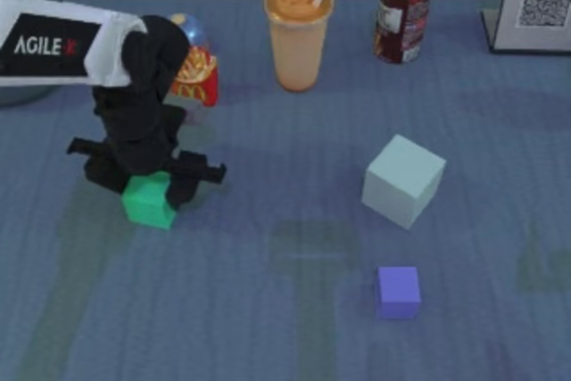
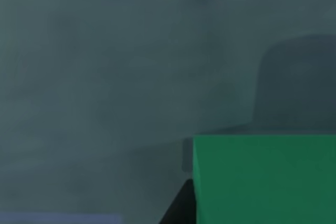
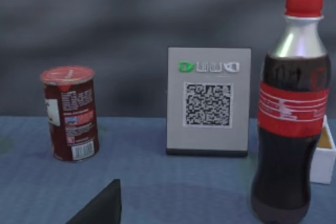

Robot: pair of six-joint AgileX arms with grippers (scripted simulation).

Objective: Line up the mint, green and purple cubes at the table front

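The green cube (image 1: 148, 203) sits on the table (image 1: 268, 327) at the left, and my left gripper (image 1: 152, 186) is down over it and shut on it. In the left wrist view the green cube (image 2: 262, 179) fills the near corner, with one dark finger (image 2: 181, 208) pressed against its side. The large mint cube (image 1: 403, 180) rests right of centre. The small purple cube (image 1: 398, 292) lies nearer the front, just below the mint one. My right arm is outside the top view; its gripper (image 3: 210, 219) is open, with only one fingertip (image 3: 105, 208) showing over bare table.
Along the back stand a fries box (image 1: 196, 73), an orange drink cup with a straw (image 1: 298, 33), a red can (image 1: 403, 13) and a QR sign (image 1: 540, 2). A cola bottle (image 3: 291, 114) and a white box (image 3: 323, 156) appear in the right wrist view.
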